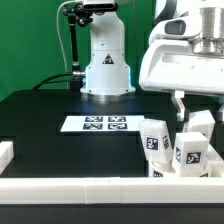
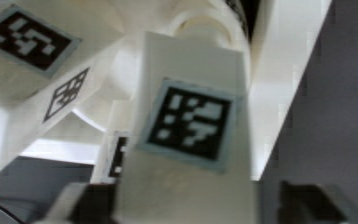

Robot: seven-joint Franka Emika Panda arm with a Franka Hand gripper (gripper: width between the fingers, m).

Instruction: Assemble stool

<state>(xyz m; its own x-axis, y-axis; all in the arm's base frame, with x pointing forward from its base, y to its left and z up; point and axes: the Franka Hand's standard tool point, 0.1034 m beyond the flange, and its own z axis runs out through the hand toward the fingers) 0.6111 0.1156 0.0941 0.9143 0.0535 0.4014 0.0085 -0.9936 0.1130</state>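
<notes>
Straddling a stool leg (image 2: 197, 62), gripper (image 2: 202, 203) jaws spread, not clamping.
Exterior view alone shows the marker board (image 1: 100, 124); leg tag (image 2: 190, 118): black-and-white squares.

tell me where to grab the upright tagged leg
Take the leg near its top end, coming down from above and closing on two opposite flat sides. It stands upright and blocky, and other legs crowd beside it, so a sideways approach looks blocked.

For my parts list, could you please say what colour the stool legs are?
White legs, black-and-white tags; wrist view.
</notes>
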